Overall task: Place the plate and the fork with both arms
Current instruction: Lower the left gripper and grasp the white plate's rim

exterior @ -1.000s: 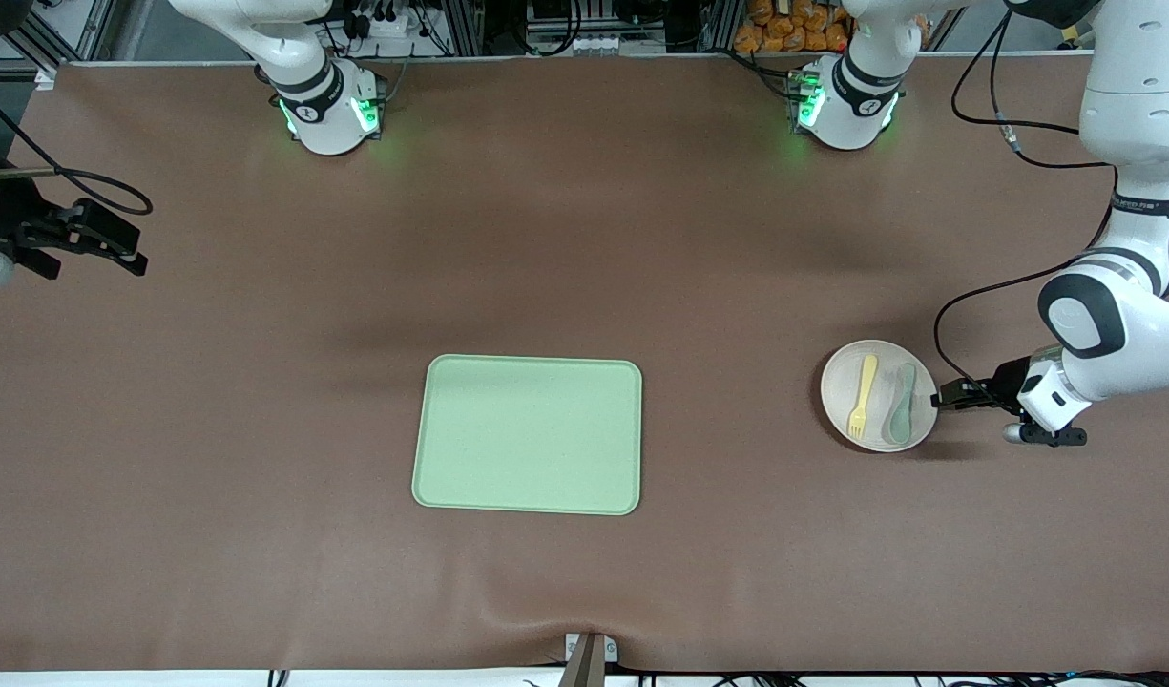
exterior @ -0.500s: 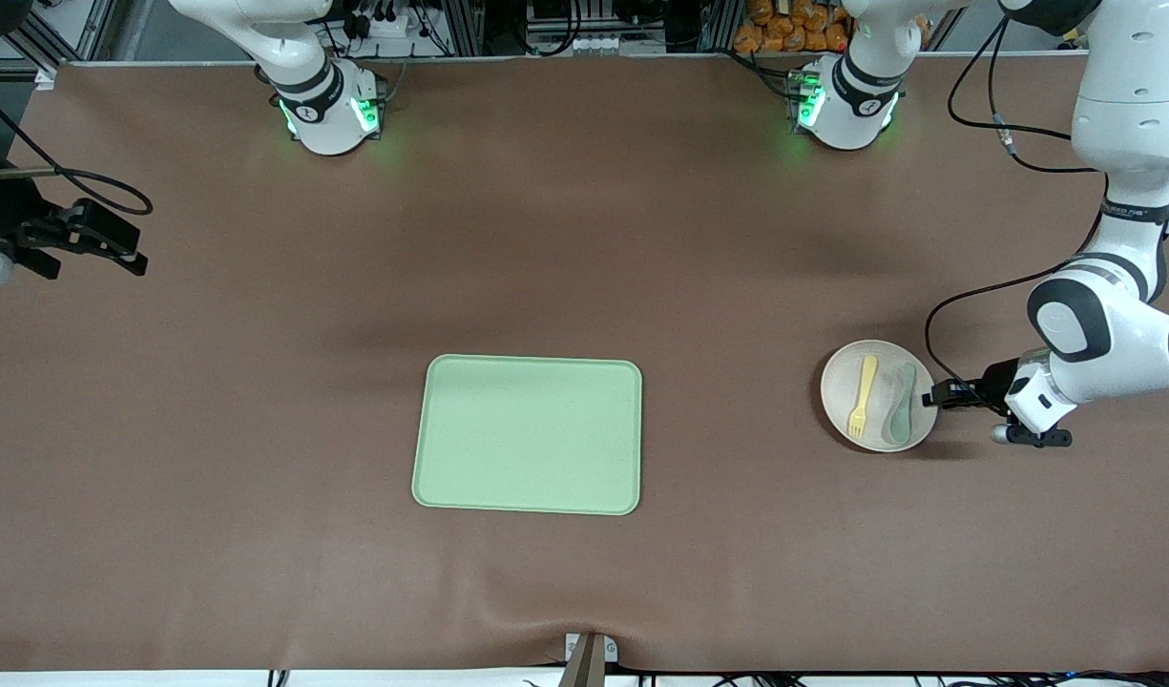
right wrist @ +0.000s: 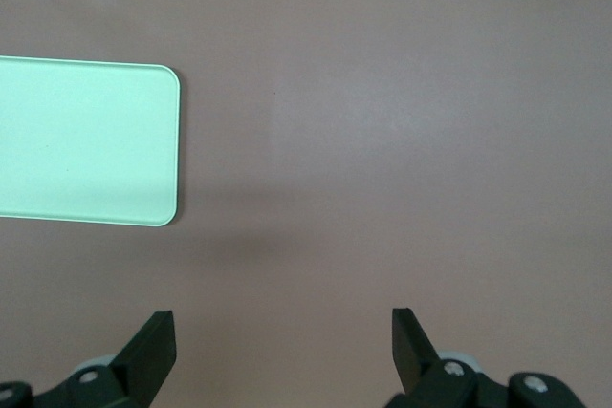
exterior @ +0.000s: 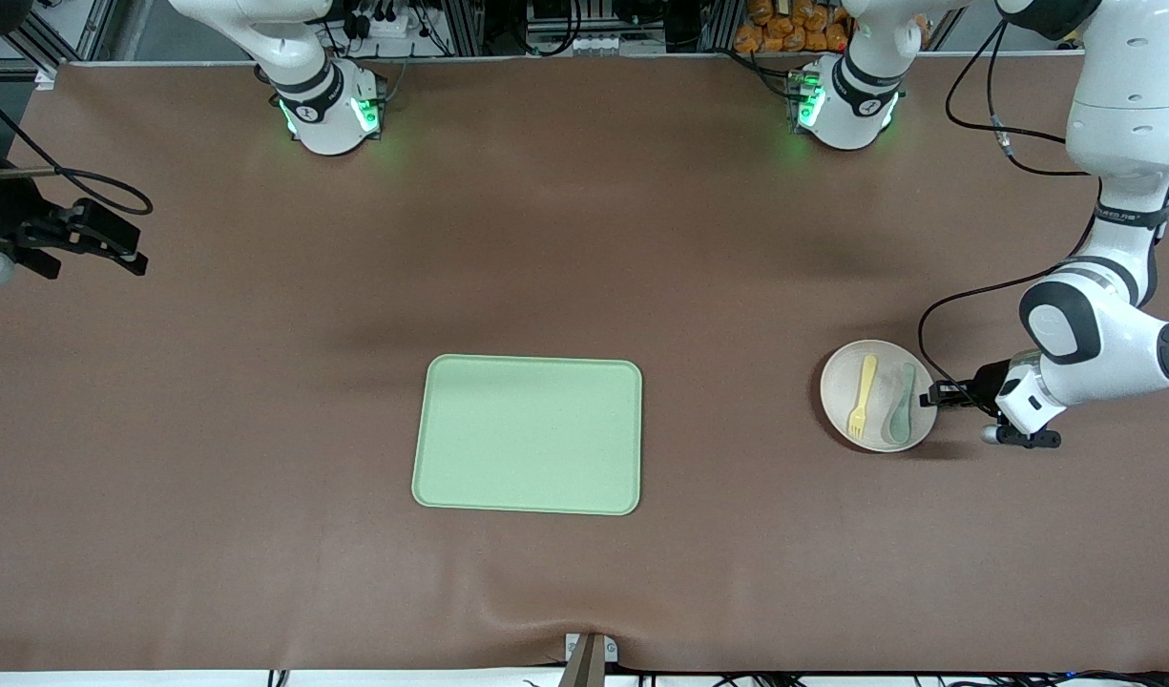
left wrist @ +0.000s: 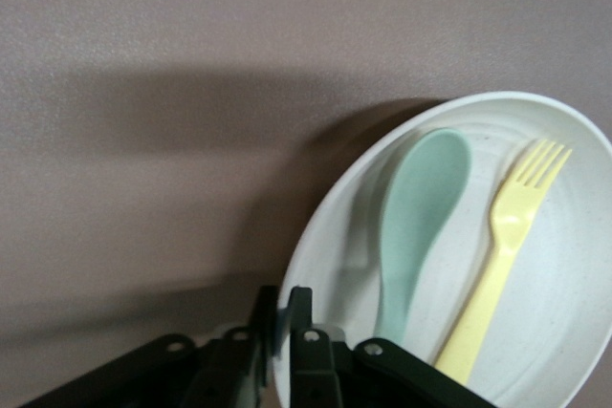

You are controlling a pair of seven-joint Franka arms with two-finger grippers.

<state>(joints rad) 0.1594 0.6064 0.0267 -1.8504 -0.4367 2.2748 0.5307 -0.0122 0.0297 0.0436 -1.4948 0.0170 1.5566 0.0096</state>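
Left gripper pinches the rim of the round off-white matte plate near the table's left-arm edge; stiff, light, hold level. Loose pale-yellow plastic fork and grey-green spoon could slide. Right gripper waits open.

Looks like a robotics lab: two white arms are sitting bolted to a big brown-covered table, with aluminium framing, power strips and cables running along its top edge.

text: none can be read | left arm — a small dark mark on its black band, too small to read | arm bases — small round marks, not readable
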